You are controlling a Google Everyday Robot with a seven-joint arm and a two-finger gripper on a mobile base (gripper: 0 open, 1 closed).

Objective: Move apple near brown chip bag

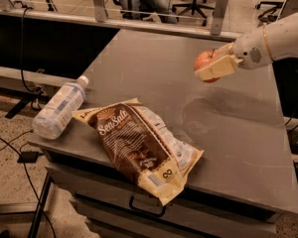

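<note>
Apple [204,59], red-orange, is clamped in the gripper [212,67] and held clear above the grey table [248,133] at its far right, well apart from the brown chip bag [136,148] lying at the front edge. Likely risks: the round fruit slips from the two-finger hold mid-carry, or, once set down, rolls off the edge or crushes the bag.

The white arm [275,37] reaches in over the right edge of the table [139,63], near its far side. The gripper [212,69] hangs above the surface, fingers clamped around the apple [203,59].
</note>
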